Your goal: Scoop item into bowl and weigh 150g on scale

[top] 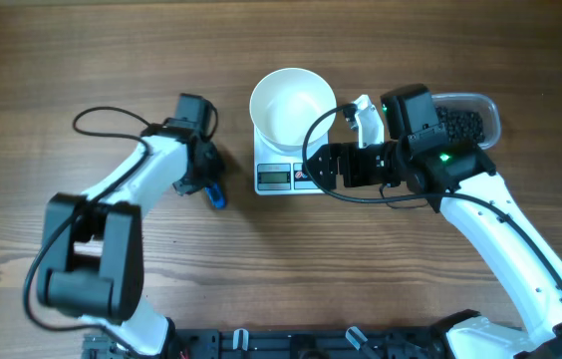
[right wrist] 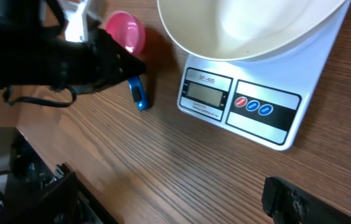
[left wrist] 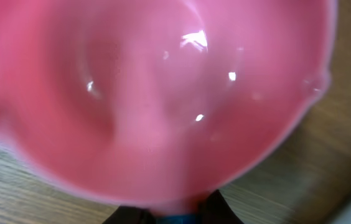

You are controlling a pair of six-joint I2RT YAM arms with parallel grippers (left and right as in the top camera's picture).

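Note:
The white bowl [top: 293, 105] [right wrist: 250, 25] sits empty on the scale [top: 283, 177] [right wrist: 269, 118]. The item, a pile of small black beans [top: 463, 122], lies in a clear tub behind my right arm. A scoop with a pink cup [left wrist: 157, 93] [right wrist: 127, 31] and a blue handle [top: 215, 193] [right wrist: 139, 93] lies left of the scale. My left gripper [top: 204, 168] [left wrist: 178, 214] is shut on the blue handle, which shows between the black fingers. My right gripper [top: 308, 168] [right wrist: 175, 205] hangs open over the front right of the scale, with nothing between its fingers.
The clear plastic tub [top: 490, 108] stands at the back right, partly hidden by the right arm. The left arm [right wrist: 45, 56] reaches in from the left, close to the scale's left edge. Bare wooden table [top: 82, 70] lies at the far left and along the front.

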